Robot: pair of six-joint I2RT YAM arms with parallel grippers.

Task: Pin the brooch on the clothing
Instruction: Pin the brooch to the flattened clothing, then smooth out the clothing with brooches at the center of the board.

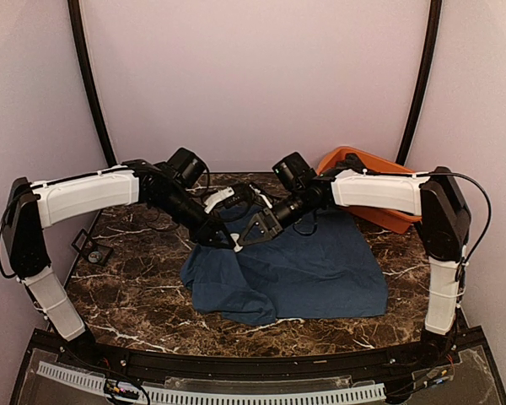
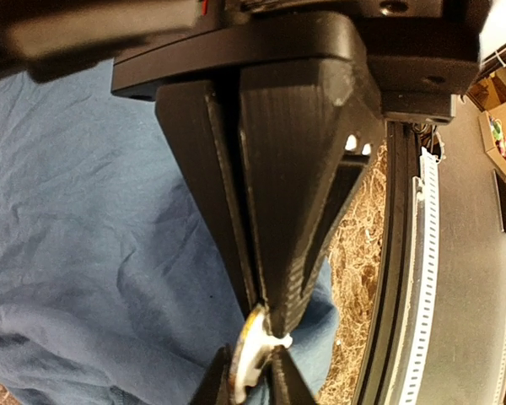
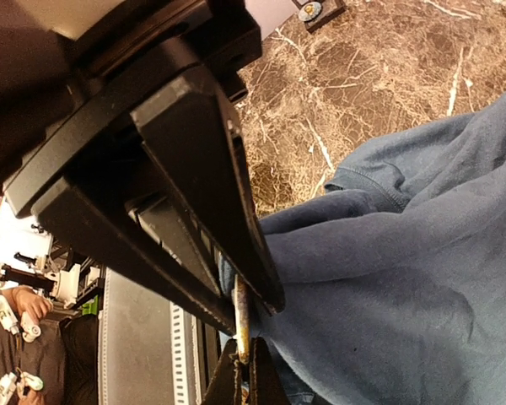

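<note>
brooch point(image 2: 251, 359): one pale disc with a gilt rim, held edge-on over the far left part of the t-shirt point(image 1: 304, 270), where the two grippers meet tip to tip. right gripper point(image 3: 240, 302): fingers closed flat on the disc, probably to steady it over the cloth. left gripper point(image 2: 266, 319): fingers nearly together, a thin slit between them, tips at the brooch's edge; whether they pinch it cannot be told. t-shirt: one, navy, rumpled, spread across the middle of the marble table point(image 1: 126, 287), its near left corner bunched. orange tub point(image 1: 367, 164): one, far right, beyond the shirt.
</note>
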